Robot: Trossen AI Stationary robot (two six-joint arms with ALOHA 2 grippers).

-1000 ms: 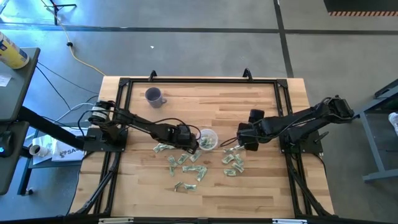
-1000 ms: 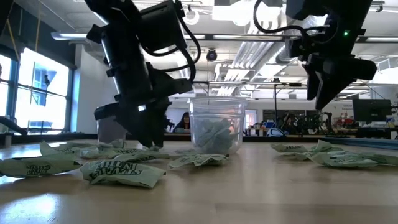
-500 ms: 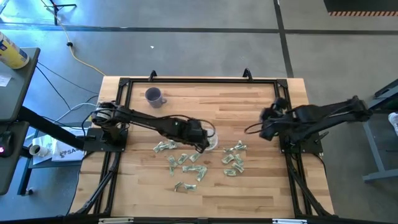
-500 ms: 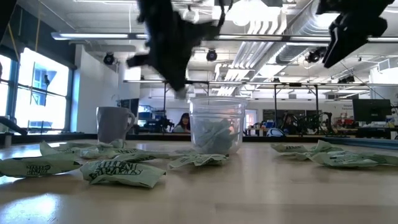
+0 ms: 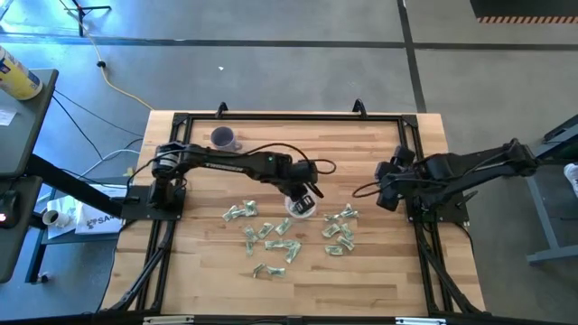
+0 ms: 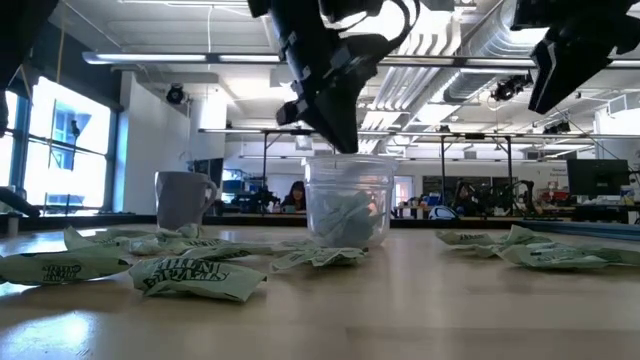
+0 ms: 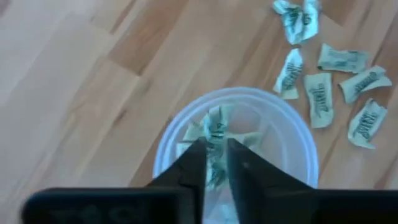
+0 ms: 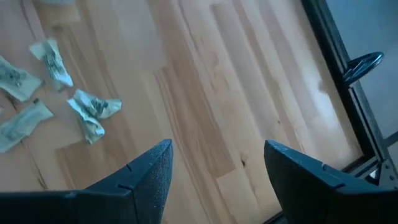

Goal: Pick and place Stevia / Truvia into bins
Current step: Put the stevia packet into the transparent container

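Stevia sachets (image 5: pixel 271 236) lie scattered over the wooden tabletop (image 5: pixel 298 271), most of them in a loose patch toward the front of the clear plastic cup (image 5: pixel 302 207), with a second small cluster (image 5: pixel 340 231) off to the cup's right-arm side. Several more sachets already sit inside the cup (image 6: pixel 348 201), visible through its translucent wall in the low view.

Directly above the cup's mouth hangs the left gripper (image 7: pixel 216 167), its arm stretched out across the tabletop from the left. In the left wrist view its two dark fingers (image 7: pixel 191 168) stand only a narrow gap apart, pointing down into the whitish rim (image 7: pixel 292 124). A pale green sachet (image 7: pixel 215 142) shows in the gap, but whether it is pinched between the fingertips or already lying in the cup, I cannot tell.

Over at the right edge of the tabletop the right gripper (image 8: pixel 214 171) waits, raised above bare wood, fingers spread wide and holding nothing. A few sachets (image 8: pixel 87 111) lie well ahead of it.

Near the back left of the tabletop stands a purple mug (image 5: pixel 223 138), apart from everything else.
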